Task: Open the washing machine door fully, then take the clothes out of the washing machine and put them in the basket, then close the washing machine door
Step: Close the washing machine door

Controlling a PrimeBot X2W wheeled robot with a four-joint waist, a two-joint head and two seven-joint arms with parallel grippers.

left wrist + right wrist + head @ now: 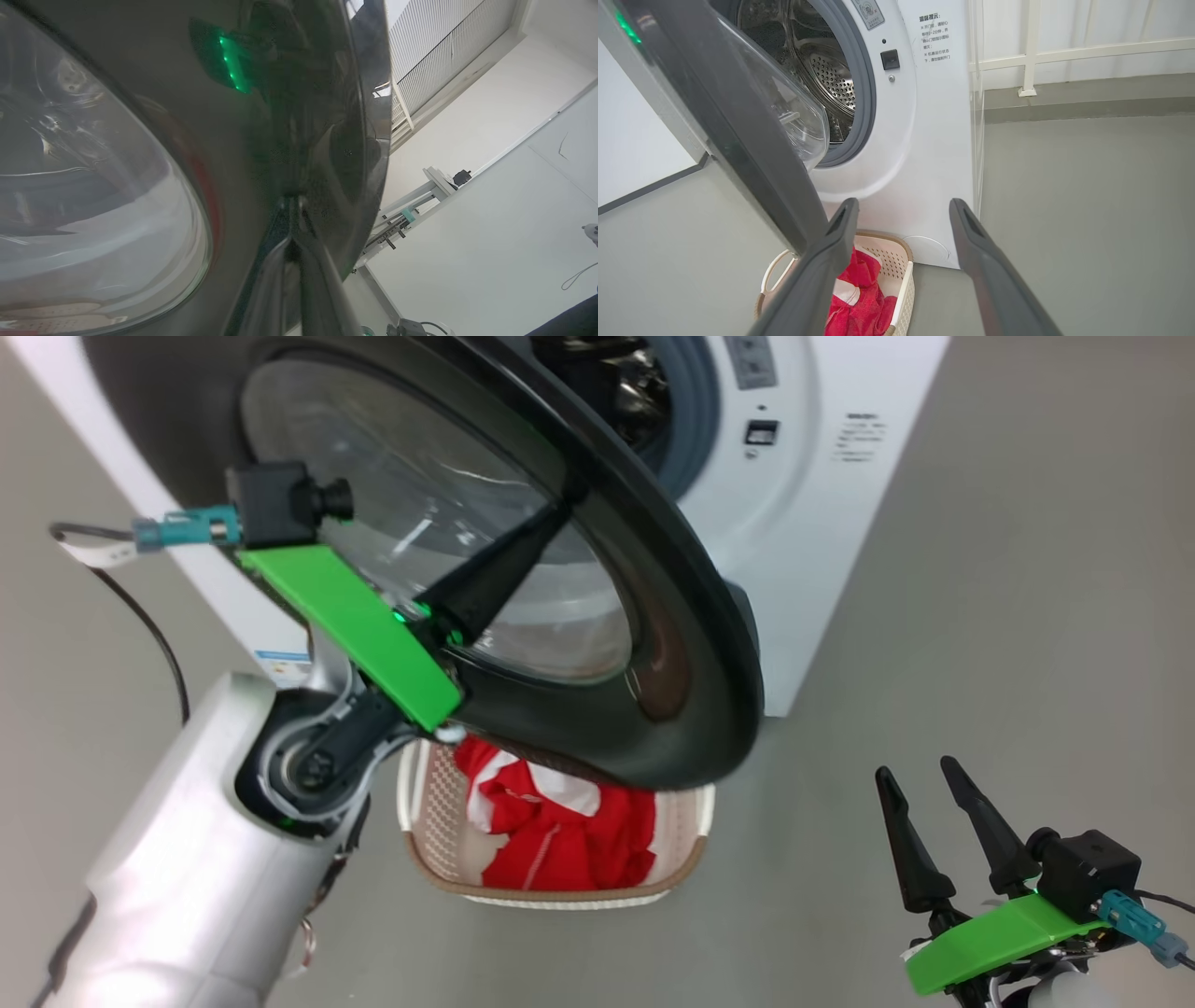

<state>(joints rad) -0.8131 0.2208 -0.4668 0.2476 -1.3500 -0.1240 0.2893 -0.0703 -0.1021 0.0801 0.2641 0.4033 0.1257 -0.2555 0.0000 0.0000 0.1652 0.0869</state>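
The washing machine point(803, 569) stands with its door point(691, 644) swung partway open, and the steel drum point(826, 70) shows behind it. My left gripper point(565, 495) is shut, with its fingers lying against the door's outer face where the glass meets the black rim point(299, 116). Its tips point(292, 200) touch the glossy rim. The red and white clothes point(560, 840) lie in the cream basket point(429, 803) on the floor below the door. My right gripper point(924, 779) hangs open and holds nothing, to the right of the basket point(901, 261) and the clothes point(859, 303).
Grey floor spreads to the right of the machine point(934, 163). A white railing on a low kerb point(1064, 51) runs behind it. A black cable point(149, 625) trails from my left wrist. The open door point(752, 140) overhangs the basket.
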